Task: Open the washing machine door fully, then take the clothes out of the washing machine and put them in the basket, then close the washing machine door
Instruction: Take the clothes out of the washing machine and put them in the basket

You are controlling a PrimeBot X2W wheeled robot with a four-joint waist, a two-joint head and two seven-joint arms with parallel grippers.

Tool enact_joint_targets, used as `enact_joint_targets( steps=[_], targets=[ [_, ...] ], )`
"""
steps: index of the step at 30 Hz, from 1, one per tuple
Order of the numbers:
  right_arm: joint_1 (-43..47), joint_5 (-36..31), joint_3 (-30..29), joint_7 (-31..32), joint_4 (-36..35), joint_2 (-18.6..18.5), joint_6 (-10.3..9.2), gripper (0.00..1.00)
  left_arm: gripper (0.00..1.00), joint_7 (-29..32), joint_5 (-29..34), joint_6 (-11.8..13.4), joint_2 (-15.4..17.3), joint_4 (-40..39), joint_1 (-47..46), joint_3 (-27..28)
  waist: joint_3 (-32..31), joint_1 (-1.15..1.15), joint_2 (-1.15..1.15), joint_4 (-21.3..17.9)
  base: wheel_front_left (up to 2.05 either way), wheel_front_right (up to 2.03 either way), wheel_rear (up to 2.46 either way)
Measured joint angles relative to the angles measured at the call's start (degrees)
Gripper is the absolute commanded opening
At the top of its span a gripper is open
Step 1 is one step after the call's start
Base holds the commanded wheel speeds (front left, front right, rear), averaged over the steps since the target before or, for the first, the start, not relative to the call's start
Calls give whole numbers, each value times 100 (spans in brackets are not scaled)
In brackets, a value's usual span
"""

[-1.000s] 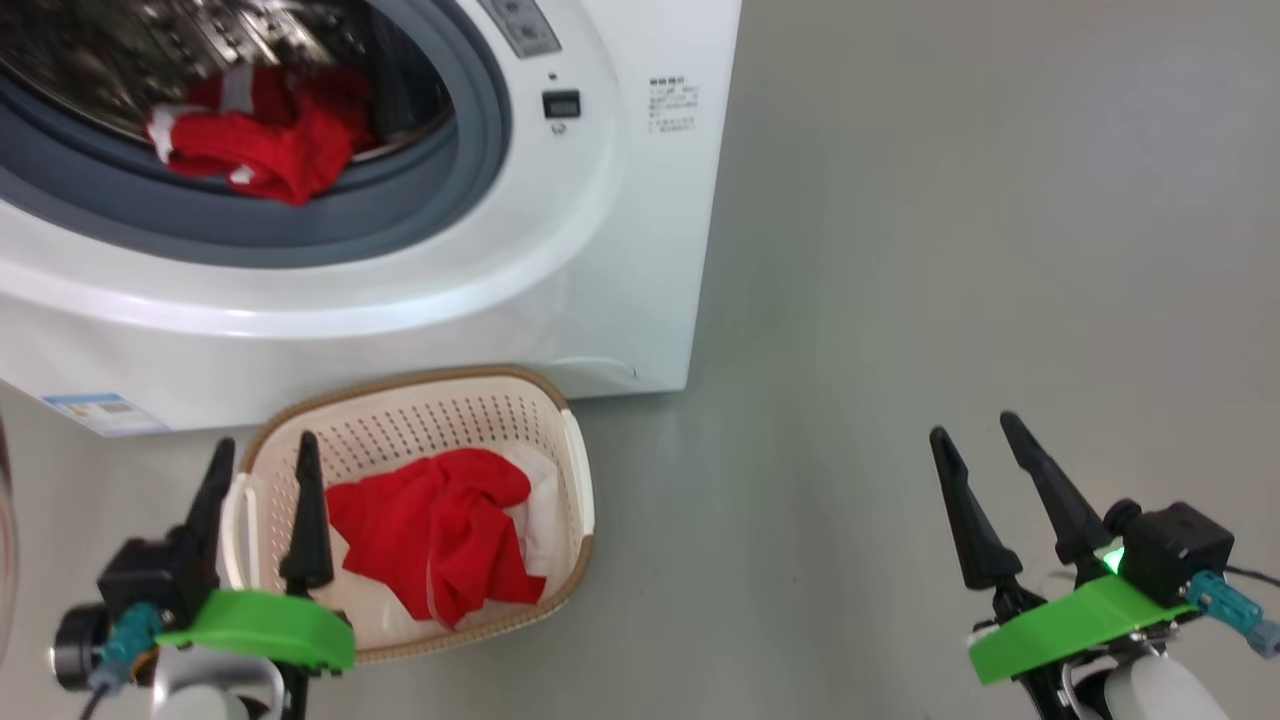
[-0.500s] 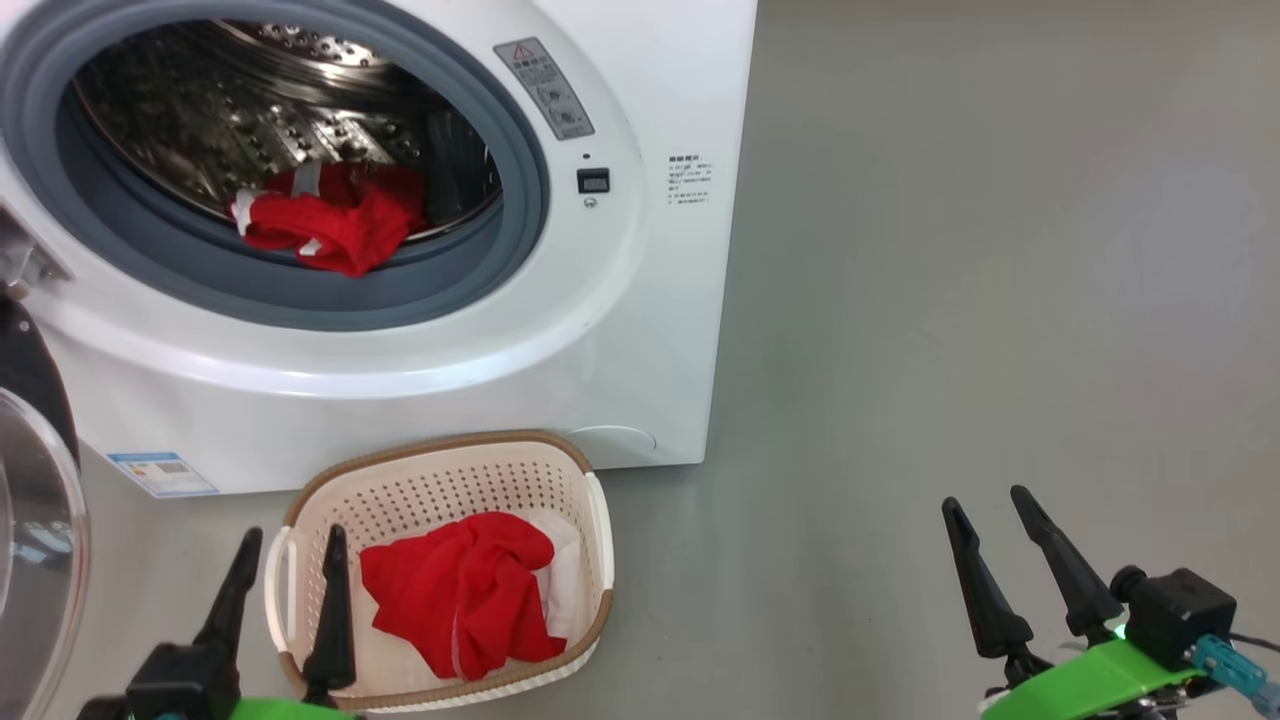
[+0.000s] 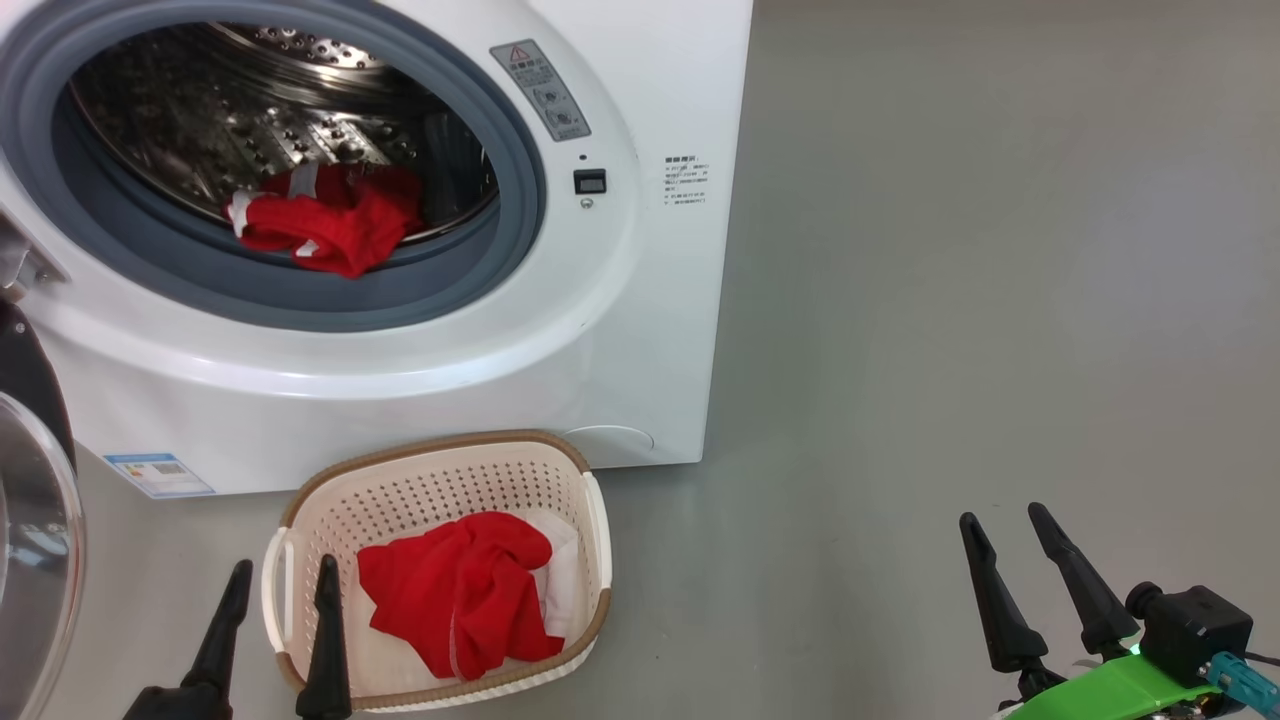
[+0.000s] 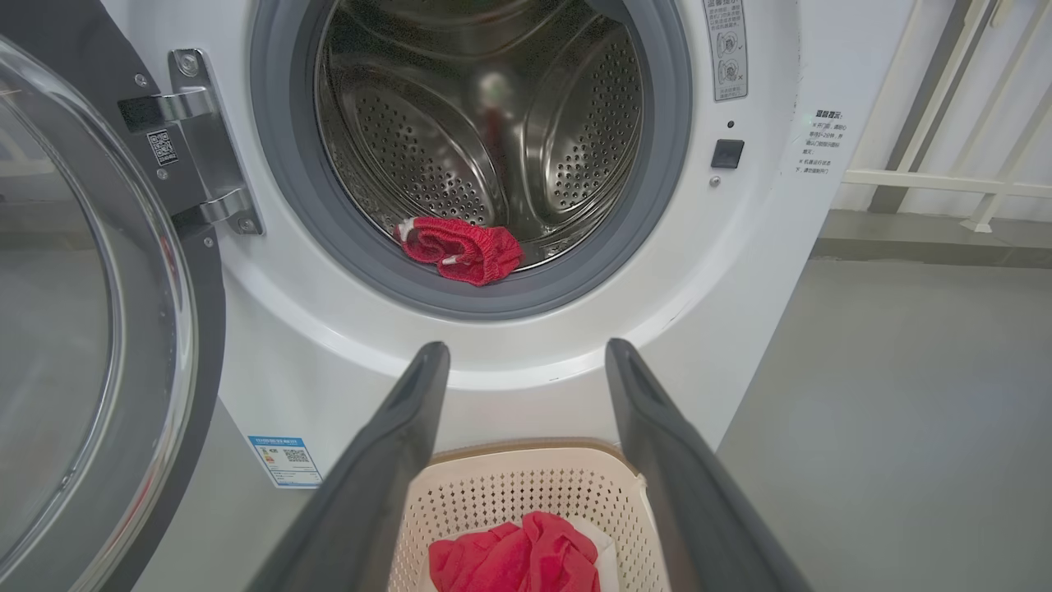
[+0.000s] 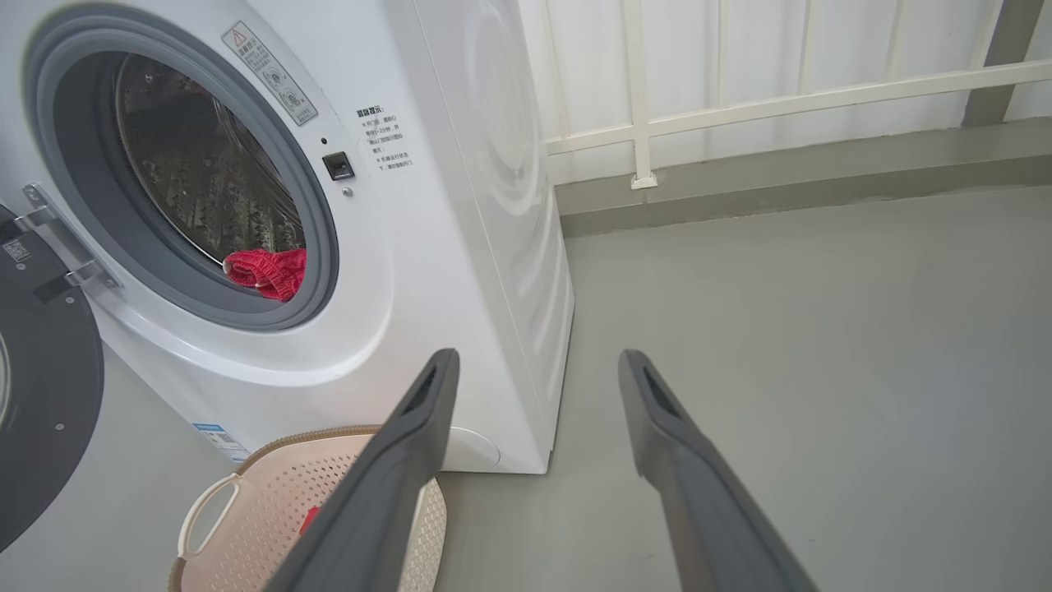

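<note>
Mid-unloading: left gripper (image 3: 284, 575) and right gripper (image 3: 1003, 520) are hovering wide, empty; clothes (image 3: 322, 225) in drum (image 3: 250, 120) are likely awaiting a deep reach.

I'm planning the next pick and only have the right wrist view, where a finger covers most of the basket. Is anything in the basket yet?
Observer: Yes. In the head view a red garment lies in the basket.
Operator: Where is the left gripper?
Observer: The left gripper is open, low at the basket's left end in the head view.
Operator: What's left in the drum?
Observer: The left wrist view looks straight in: one red bundle lies at the front edge of the drum.
</note>
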Motion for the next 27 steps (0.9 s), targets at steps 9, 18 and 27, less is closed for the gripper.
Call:
enact_joint_targets(
  steps=[9,18,27],
  targets=[
    [-5,-1,-4,0,-8,7,0,100,100,0,-7,8,2,-78,-3,1,59,0,0,-7,0,0,0],
    [-68,-1,-3,0,-34,74,0,100,100,0,-233,30,4,194,-320,-90,286,0,0,8,0,0,0],
    [-641,-1,37,0,-92,124,0,100,100,0,27,-132,-5,559,-1853,-31,888,0,0,0,0,0,0]
  ],
)
